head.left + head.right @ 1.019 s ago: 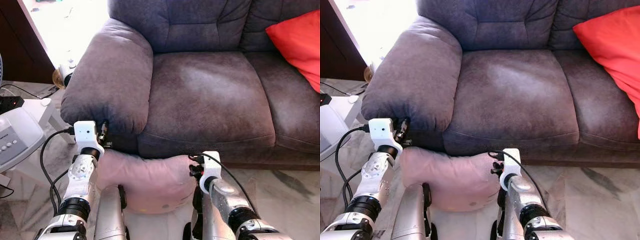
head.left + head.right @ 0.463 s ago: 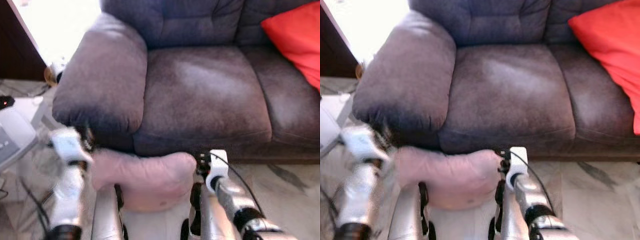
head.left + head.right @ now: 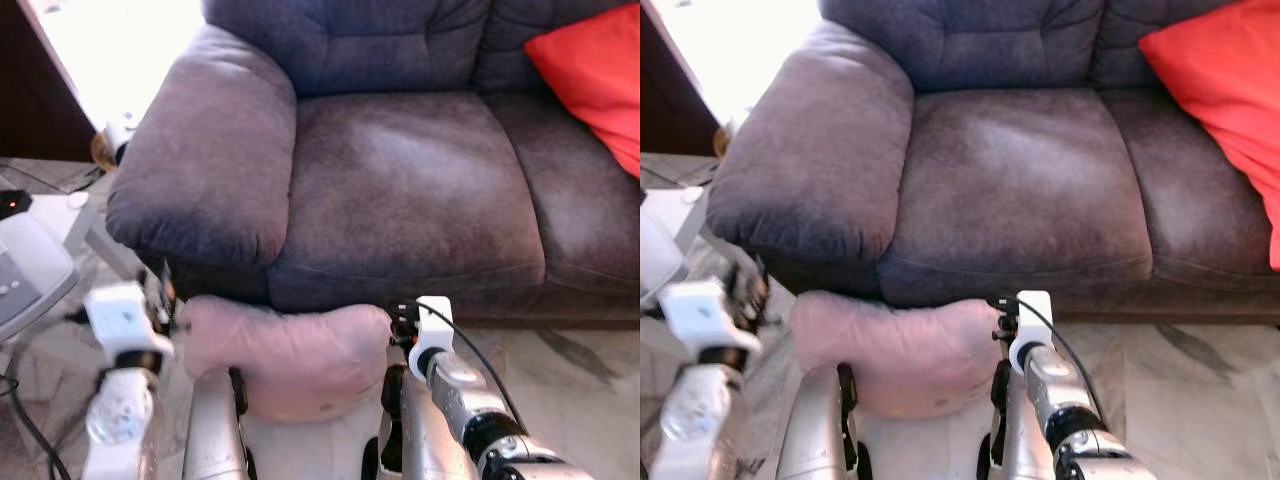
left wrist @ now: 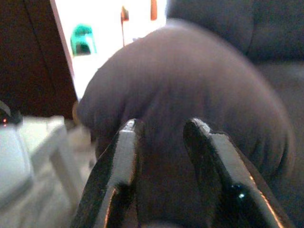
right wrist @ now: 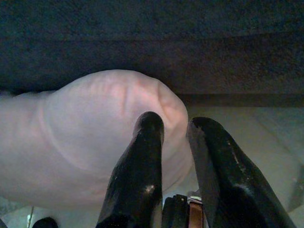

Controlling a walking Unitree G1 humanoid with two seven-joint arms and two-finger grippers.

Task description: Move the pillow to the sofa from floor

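A pale pink pillow (image 3: 285, 350) lies on the floor against the front of the dark grey sofa (image 3: 410, 170), below its left armrest (image 3: 210, 160). My right gripper (image 5: 175, 121) is at the pillow's right end, fingers slightly apart, one fingertip (image 5: 148, 124) against the pink fabric (image 5: 90, 137). The right wrist (image 3: 432, 330) sits just right of the pillow. My left arm (image 3: 120, 325) is blurred and stands apart from the pillow's left end. My left gripper (image 4: 164, 126) is open with nothing in it and faces the armrest (image 4: 190, 85).
A red cushion (image 3: 595, 80) leans at the sofa's right end. A white appliance (image 3: 25, 270) on a small white table stands at the left, with black cables (image 3: 25, 440) on the floor. Marble floor (image 3: 580, 390) lies open to the right.
My left arm has swung left and up, away from the pillow's left end. The right gripper stays at the pillow's right end. The pillow still lies on the floor.
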